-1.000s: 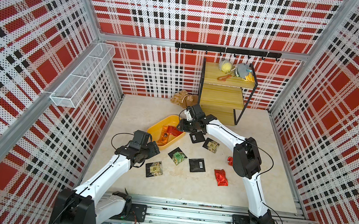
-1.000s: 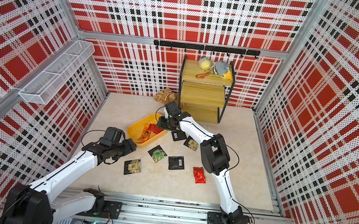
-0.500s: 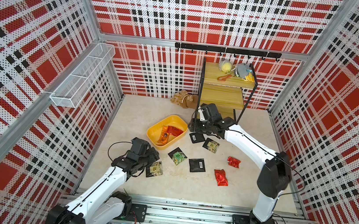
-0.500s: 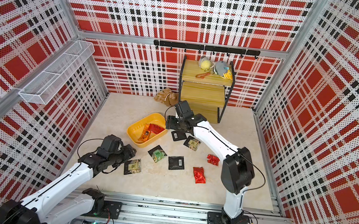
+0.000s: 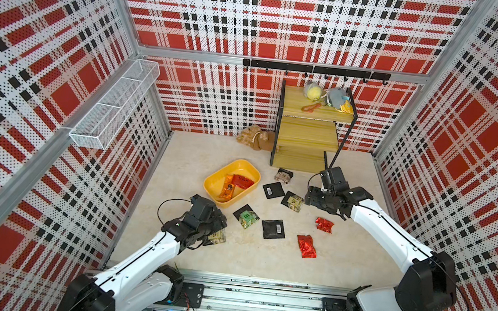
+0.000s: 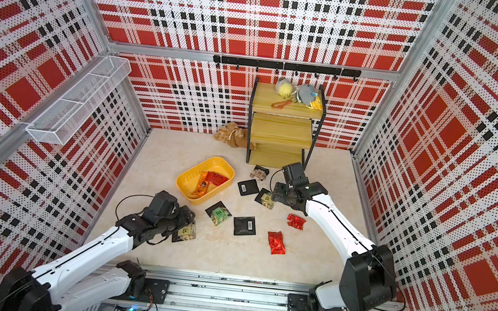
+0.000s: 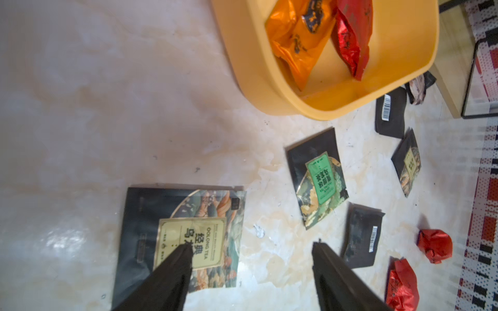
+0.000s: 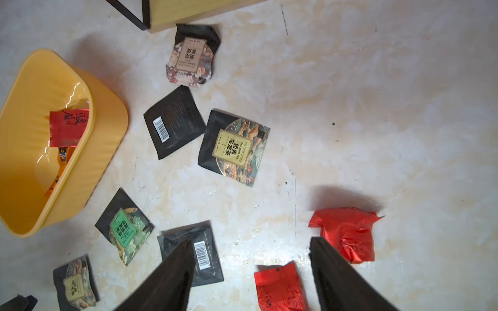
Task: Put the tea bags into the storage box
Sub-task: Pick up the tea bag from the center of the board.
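Note:
The yellow storage box point(image 5: 210, 187) stands left of the floor's centre and holds an orange tea bag point(image 5: 226, 187) and a red tea bag point(image 5: 242, 181). Several more tea bags lie loose around it: black barcode ones point(image 5: 273, 190) point(image 5: 273, 229), a green-label one point(image 5: 247, 218), red foil ones point(image 5: 324, 225) point(image 5: 306, 246). My left gripper point(image 7: 252, 246) is open and empty, low over an oolong sachet point(image 7: 188, 237), with one finger across its label. My right gripper point(image 8: 252, 241) hangs open and empty above the floor, near another oolong sachet point(image 5: 293, 201).
A wooden tiered shelf point(image 5: 308, 131) with small plush toys point(image 5: 312, 91) stands at the back, and a tan plush toy point(image 5: 256, 138) lies beside it. A white wire basket point(image 5: 113, 105) hangs on the left wall. A floral black sachet point(image 5: 283, 176) lies by the shelf foot.
My right gripper has drawn away from over the box toward the right and opened wider. My left gripper has come down and forward over the front oolong sachet.

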Available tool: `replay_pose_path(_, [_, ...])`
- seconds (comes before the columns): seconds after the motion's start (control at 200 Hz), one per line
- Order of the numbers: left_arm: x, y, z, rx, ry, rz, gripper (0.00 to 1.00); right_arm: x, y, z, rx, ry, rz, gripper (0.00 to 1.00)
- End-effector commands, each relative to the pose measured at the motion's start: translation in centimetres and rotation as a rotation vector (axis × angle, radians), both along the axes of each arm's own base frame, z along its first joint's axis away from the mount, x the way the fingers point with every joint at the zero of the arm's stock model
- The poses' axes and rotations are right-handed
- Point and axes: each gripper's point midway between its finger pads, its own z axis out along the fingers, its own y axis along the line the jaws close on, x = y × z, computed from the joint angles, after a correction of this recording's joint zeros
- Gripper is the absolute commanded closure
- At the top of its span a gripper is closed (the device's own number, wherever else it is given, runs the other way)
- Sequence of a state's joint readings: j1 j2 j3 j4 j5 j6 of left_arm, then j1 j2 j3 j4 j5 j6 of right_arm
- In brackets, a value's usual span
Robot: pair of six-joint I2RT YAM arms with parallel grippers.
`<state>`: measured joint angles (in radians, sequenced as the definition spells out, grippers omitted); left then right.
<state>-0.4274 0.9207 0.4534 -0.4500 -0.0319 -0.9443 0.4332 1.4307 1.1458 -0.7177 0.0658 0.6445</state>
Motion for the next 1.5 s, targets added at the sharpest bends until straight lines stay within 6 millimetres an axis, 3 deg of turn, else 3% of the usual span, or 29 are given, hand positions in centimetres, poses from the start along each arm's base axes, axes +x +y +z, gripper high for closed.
replay_pose_path(0.0, [-0.4, 1.1, 0.3, -0.038, -0.039, 0.102, 0.24, 0.8, 0.5, 0.8, 0.021, -0.024, 0.018, 0.27])
replay_pose_path(0.145, [-1.0, 1.7, 1.0, -0.138, -0.09, 0.194, 0.24, 1.5, 1.1, 0.9, 0.022, -0.023, 0.043, 0.27])
replay_pose_path(0.296, [-2.3, 2.0, -0.8, -0.198, -0.046, 0.234, 0.25, 2.0, 1.5, 0.8, 0.037, -0.029, 0.056, 0.27])
replay_pose_path(0.401, [-3.2, 2.7, -2.1, -0.181, 0.004, 0.268, 0.26, 2.2, 1.5, 0.6, 0.04, -0.026, 0.06, 0.27])
replay_pose_path(0.626, [-3.5, 4.8, -1.0, -0.088, 0.016, 0.349, 0.25, 2.9, 1.4, -0.1, 0.075, -0.029, 0.071, 0.27])
replay_pose_path(0.742, [-4.3, 5.1, -3.0, -0.078, 0.072, 0.361, 0.25, 3.6, 1.4, -0.6, 0.088, -0.017, 0.085, 0.27])
replay_pose_path(0.842, [-4.4, 5.0, -3.8, -0.106, 0.078, 0.359, 0.25, 4.1, 1.3, -0.4, 0.08, -0.023, 0.111, 0.27])
replay_pose_path(0.987, [-4.1, 5.5, -3.5, -0.133, 0.046, 0.374, 0.25, 4.7, 0.7, 0.4, 0.082, -0.037, 0.113, 0.27])
replay_pose_path(1.313, [-3.6, 4.5, -5.1, -0.193, 0.083, 0.311, 0.27, 4.7, 0.5, 1.2, 0.098, -0.049, 0.092, 0.27])
replay_pose_path(1.498, [-3.1, 3.2, -4.7, -0.22, 0.082, 0.254, 0.27, 4.7, 0.8, 1.4, 0.118, -0.046, 0.092, 0.27])
